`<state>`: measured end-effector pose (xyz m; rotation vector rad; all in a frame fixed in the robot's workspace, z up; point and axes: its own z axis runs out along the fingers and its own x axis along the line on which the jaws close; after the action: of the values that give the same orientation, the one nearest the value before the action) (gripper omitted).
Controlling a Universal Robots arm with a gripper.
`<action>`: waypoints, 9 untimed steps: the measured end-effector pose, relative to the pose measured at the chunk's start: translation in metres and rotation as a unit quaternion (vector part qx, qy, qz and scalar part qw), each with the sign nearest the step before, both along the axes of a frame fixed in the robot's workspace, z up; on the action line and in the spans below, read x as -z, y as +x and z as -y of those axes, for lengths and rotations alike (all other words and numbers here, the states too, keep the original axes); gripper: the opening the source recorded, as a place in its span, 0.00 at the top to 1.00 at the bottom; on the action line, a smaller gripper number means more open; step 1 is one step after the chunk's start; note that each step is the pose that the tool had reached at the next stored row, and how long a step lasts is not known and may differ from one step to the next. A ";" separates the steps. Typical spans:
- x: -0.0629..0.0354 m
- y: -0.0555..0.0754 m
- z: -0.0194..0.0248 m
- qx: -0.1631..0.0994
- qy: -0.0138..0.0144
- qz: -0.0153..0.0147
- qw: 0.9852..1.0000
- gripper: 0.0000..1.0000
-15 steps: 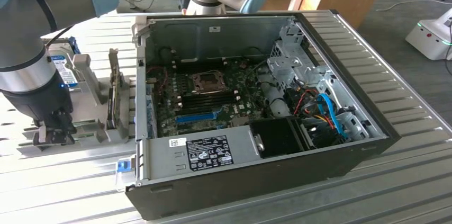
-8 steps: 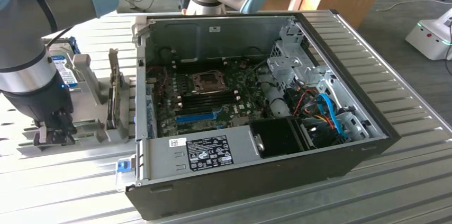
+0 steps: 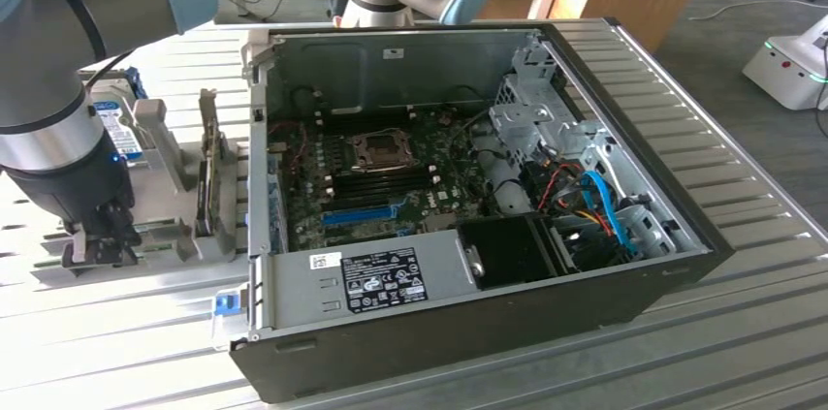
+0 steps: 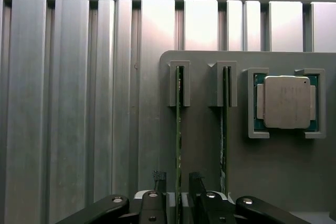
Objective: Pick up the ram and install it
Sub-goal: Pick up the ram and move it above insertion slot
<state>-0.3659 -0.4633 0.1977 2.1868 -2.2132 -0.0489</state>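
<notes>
- Hand (image 4: 177,178) open: my two dark fingers (image 4: 159,181) stand apart, one on each side of a thin green board, and are not clamped on it.
- That board is the ram (image 4: 178,129). It stands on its long edge in a slot of the grey holder (image 4: 202,140), and one end is caught in a small grey bracket.
- A second stick (image 4: 224,124) stands on edge in the neighbouring slot, parallel to the ram and just beside it, outside my fingers.
- Past the second stick, a square processor (image 4: 286,102) with a pale metal lid lies flat in its own framed pocket on the same holder.
- The holder lies on the ribbed metal desk (image 4: 79,103).
- In the exterior view my hand (image 3: 101,245) is at the lower left of the frame, pointing straight down onto the holder.
- A dark card (image 3: 211,173) stands upright in the rack between my hand and the computer case (image 3: 621,265).
- The case lies open in the middle of the frame, well apart from the ram.
- Inside it the motherboard (image 3: 388,177) faces up, with a blue slot (image 3: 360,213) near its lower edge.
</notes>
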 end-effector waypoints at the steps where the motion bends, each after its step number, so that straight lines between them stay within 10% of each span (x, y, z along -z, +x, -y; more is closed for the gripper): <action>1: 0.0000 0.000 0.0000 0.000 0.000 0.000 1.000 0.69; 9: 0.0000 0.000 0.0000 0.000 0.000 0.000 1.000 0.70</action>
<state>-0.3659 -0.4633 0.1977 2.1868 -2.2132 -0.0490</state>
